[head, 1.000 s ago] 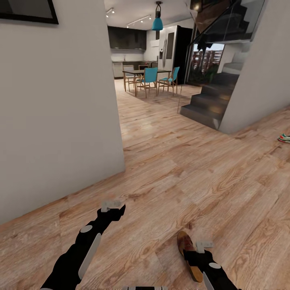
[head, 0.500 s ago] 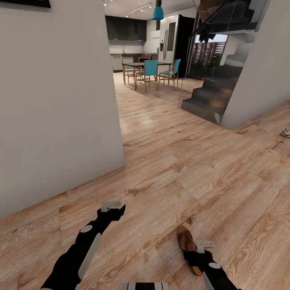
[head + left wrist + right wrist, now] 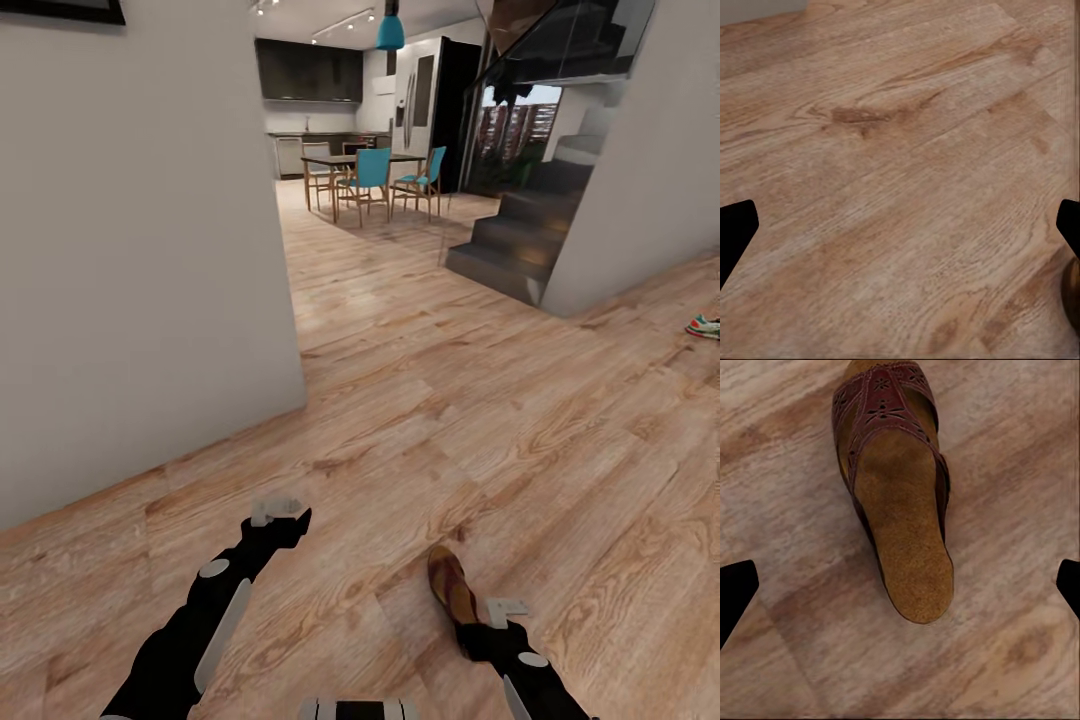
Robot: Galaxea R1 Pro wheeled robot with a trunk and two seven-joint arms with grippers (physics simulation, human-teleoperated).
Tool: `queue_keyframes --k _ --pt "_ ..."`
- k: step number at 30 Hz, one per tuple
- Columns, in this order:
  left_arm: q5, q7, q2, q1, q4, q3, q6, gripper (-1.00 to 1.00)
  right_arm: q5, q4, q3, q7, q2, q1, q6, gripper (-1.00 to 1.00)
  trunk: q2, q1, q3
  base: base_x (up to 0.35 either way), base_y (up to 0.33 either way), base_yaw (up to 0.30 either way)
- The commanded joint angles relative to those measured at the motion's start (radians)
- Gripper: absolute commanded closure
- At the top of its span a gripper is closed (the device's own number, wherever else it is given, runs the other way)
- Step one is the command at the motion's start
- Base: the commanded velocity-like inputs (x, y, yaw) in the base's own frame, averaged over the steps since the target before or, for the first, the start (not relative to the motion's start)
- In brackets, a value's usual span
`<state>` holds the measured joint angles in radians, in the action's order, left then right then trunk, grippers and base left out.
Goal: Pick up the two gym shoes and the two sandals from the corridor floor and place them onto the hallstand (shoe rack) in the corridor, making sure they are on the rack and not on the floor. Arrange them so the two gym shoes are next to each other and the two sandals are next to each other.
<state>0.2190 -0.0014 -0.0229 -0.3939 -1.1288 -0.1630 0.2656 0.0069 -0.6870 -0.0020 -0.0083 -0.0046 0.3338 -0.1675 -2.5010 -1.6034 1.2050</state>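
Right gripper (image 3: 900, 585), fingers spread wide, hangs directly above a brown sandal (image 3: 896, 487) on the corridor floor (image 3: 520, 440); left gripper (image 3: 900, 232) likewise spread.

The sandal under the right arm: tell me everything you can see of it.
The sandal is a brown open slip-on with a tan, suede-looking footbed, a darker sole edge and a reddish leather strap with cut-out patterns. It lies flat, sole down, on the wood floor, beneath the open right gripper. Nothing else touches it.

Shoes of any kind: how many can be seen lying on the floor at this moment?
2: a brown leather open sandal just ahead of the right claw, and a white-green sneaker at the far right edge. Others may be out of frame.
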Motion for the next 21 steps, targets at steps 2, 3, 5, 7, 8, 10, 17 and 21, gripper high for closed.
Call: queue_keyframes --k 2,3,5,7,8,10,17,21 --pt "0.008 0.0 0.0 0.0 -0.001 0.0 0.006 -1.0 0.001 -0.002 0.0 -0.001 0.0 0.0 -0.006 -1.0 0.0 0.001 0.001 -0.274 -0.182 0.0" --pt "0.008 0.0 0.0 0.0 -0.002 0.0 0.006 -1.0 0.001 -0.002 0.0 -0.001 0.0 0.0 -0.006 -1.0 0.0 0.001 0.001 -0.278 -0.178 0.0" --pt "0.008 0.0 0.0 0.0 -0.002 0.0 0.006 -1.0 0.001 -0.002 0.0 -0.001 0.0 0.0 -0.006 -1.0 0.0 0.001 0.001 -0.278 -0.167 0.0" --pt "0.008 0.0 0.0 0.0 -0.001 0.0 0.006 -1.0 0.001 -0.002 0.0 -0.001 0.0 0.0 -0.006 -1.0 0.0 0.001 0.001 -0.277 -0.132 0.0" --pt "0.008 0.0 0.0 0.0 -0.001 0.0 0.006 -1.0 0.001 -0.002 0.0 -0.001 0.0 0.0 -0.006 -1.0 0.0 0.001 0.001 -0.263 -0.092 0.0" --pt "0.008 0.0 0.0 0.0 -0.002 0.0 0.006 -1.0 0.001 -0.002 0.0 -0.001 0.0 0.0 -0.006 -1.0 0.0 0.001 0.001 -0.176 -0.053 0.0" --pt "0.008 0.0 0.0 0.0 -0.002 0.0 0.006 -1.0 0.001 -0.002 -0.001 -0.002 0.0 0.0 -0.006 -1.0 0.0 0.001 0.001 -0.023 -0.007 0.0" --pt "0.008 0.0 0.0 0.0 -0.002 0.0 0.006 -1.0 0.0 -0.002 -0.001 -0.002 0.0 0.0 -0.006 -1.0 0.0 0.001 0.002 0.0 0.0 0.019"
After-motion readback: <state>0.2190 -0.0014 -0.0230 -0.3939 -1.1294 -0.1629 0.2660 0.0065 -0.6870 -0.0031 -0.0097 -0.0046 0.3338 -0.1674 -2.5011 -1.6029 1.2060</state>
